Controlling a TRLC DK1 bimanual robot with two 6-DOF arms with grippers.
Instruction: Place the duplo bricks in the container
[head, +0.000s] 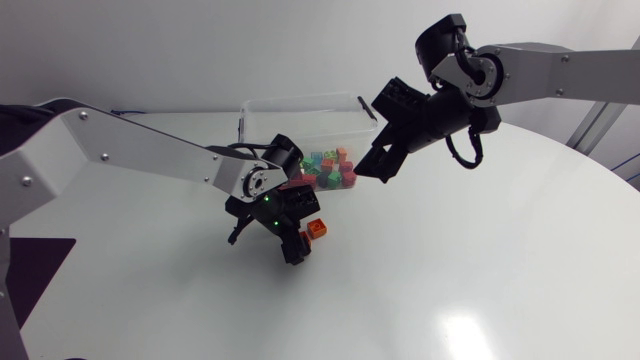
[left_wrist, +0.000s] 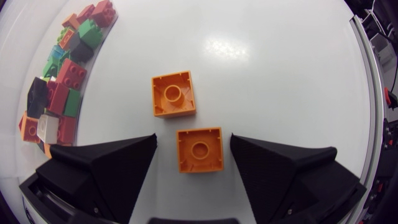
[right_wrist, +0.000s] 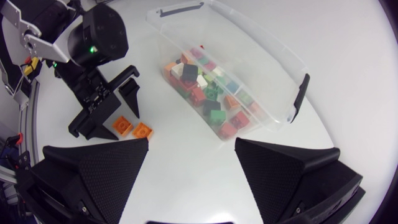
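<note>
- The left gripper (left_wrist: 193, 139) is down at the table (left_wrist: 280, 68) with its fingers spread; it grips nothing.
- An orange duplo brick (left_wrist: 199, 149) lies flat on the table between these two fingers. In the left wrist view a strip of white table shows on each side of it, narrower on one side, so neither finger touches it.
- A second orange brick (left_wrist: 173, 94) lies just ahead of the fingertips and a little to one side, close to the first but apart from it. Both show a square face with a round ring in the middle.
- In the head view the left gripper (head: 290, 238) sits just in front of the container (head: 300, 104), with one orange brick (head: 317, 228) showing beside its fingers.
- The container is a clear plastic box with dark handles at its ends. A heap of red, green, orange, black and white bricks (right_wrist: 211, 93) lies along its floor.
- The right gripper (right_wrist: 192, 142) is wide open and empty, held above the table. The container lies ahead of it, and the two orange bricks (right_wrist: 132, 127) lie ahead and off to one side.
- In the head view the right gripper (head: 375, 168) hangs at the container's end, close to the heap.
</note>
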